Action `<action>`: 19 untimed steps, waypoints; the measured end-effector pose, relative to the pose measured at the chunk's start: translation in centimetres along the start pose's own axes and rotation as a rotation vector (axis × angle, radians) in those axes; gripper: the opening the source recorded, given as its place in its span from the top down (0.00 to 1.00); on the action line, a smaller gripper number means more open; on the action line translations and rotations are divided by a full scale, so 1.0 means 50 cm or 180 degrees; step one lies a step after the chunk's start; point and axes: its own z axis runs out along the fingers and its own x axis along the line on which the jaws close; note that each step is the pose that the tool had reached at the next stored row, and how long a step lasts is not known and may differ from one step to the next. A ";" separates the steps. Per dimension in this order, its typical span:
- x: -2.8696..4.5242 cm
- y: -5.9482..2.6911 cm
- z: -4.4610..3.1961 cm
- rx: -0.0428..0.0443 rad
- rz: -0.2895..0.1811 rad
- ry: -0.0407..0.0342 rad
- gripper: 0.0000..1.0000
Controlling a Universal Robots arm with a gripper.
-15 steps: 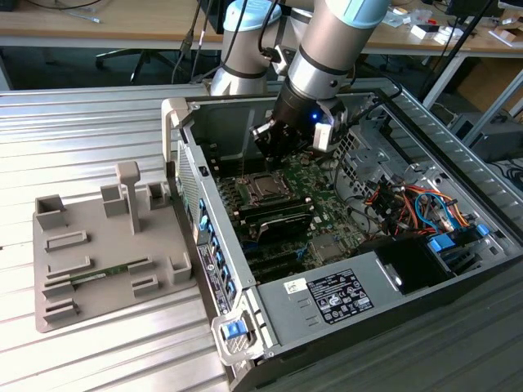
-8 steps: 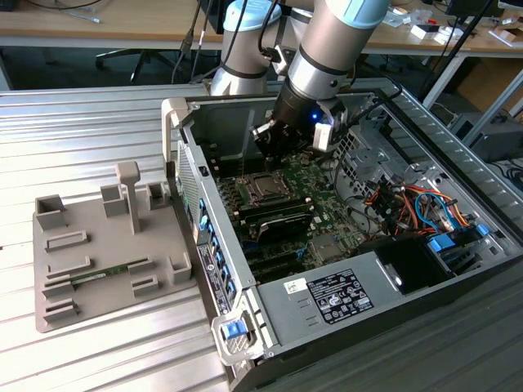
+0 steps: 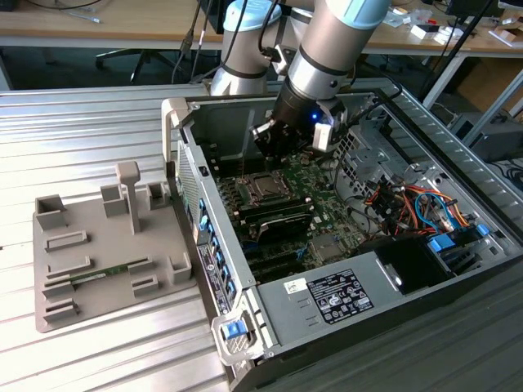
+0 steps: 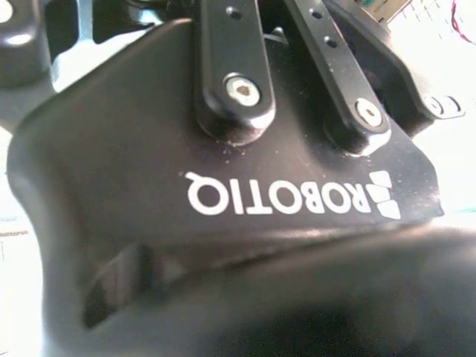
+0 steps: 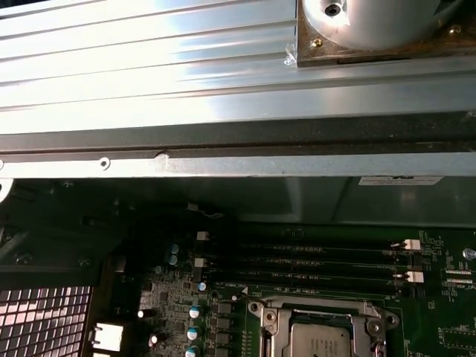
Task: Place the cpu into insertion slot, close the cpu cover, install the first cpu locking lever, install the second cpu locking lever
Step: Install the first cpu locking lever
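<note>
The cpu [image 5: 320, 343], silvery top facing up, sits seated in the insertion slot [image 3: 263, 187] on the green motherboard [image 3: 319, 214] inside the open computer case [image 3: 458, 269]. In the first wrist view the cpu cover [image 5: 321, 306] lies flat as a silver frame around the chip, its window showing the metal top. Long black memory slots [image 5: 312, 260] run just beside the socket, toward the case wall; small capacitors [image 5: 195, 312] stand near its other side. In the exterior view the claw [image 3: 276, 140] hangs above the board, just over the socket area and apart from it, with the grey arm [image 3: 327, 57] rising behind. Claw state: shut on nothing, though the second wrist view gives the black claw body [image 4: 223, 186] and linkage bars [image 4: 232, 67] but not the fingertips. A white-labelled grey box [image 3: 327, 298] occupies the case's near end; coloured cables [image 3: 417, 204] bunch toward the exterior view's right. The case rests on a ribbed metal counter [image 3: 82, 131], with a grey fixture tray [image 3: 98, 245] just beside it on the exterior view's left.
</note>
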 end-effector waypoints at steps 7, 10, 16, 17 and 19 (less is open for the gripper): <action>0.000 0.000 0.000 -0.0032 -0.0003 -0.0001 0.89; 0.000 0.000 0.000 -0.0044 -0.0004 -0.0001 0.89; 0.000 0.000 -0.001 -0.0067 -0.0006 -0.0002 0.89; 0.000 0.000 -0.001 -0.0067 -0.0006 -0.0002 0.89; 0.000 0.000 -0.001 -0.0067 -0.0006 -0.0001 0.89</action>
